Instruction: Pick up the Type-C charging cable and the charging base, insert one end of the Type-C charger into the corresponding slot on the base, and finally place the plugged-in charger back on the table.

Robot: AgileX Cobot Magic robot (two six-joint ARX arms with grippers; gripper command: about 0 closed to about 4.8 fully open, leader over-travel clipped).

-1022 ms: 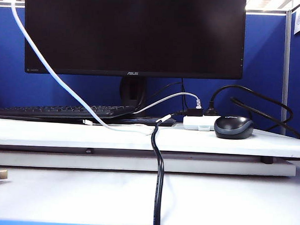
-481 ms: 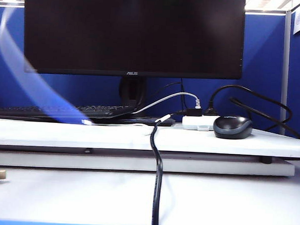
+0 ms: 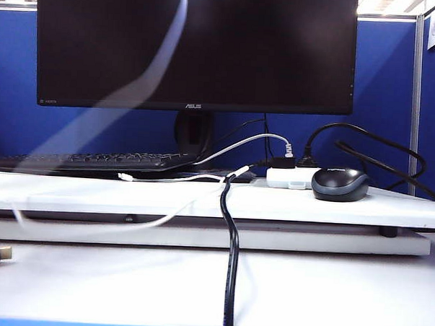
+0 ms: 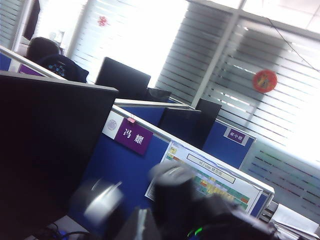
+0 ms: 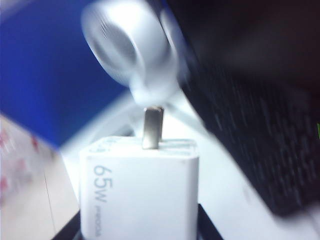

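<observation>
I see the charging base (image 5: 142, 192), rigid and light, clamped in right gripper (image 5: 140, 227). Type-C charging cable (image 3: 145, 73) limp, swinging upper left; left gripper (image 4: 150, 220) pinched shut, hold unclear; grip near plug.

white table (image 3: 89, 280), black cable (image 3: 231, 279) across it

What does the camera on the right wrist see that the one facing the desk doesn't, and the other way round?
Only the right wrist view: the charging base, marked 65W, metal prong up, gripped between the dark fingers of the right end effector.

Only the exterior view: the monitor, the mouse, a thick black cable and the Type-C charging cable, a blurred white sweep rising out of the picture's top. No end effector shows there; the left end effector is in neither view.

Both: the blue partition and, apparently, the dark keyboard.
</observation>
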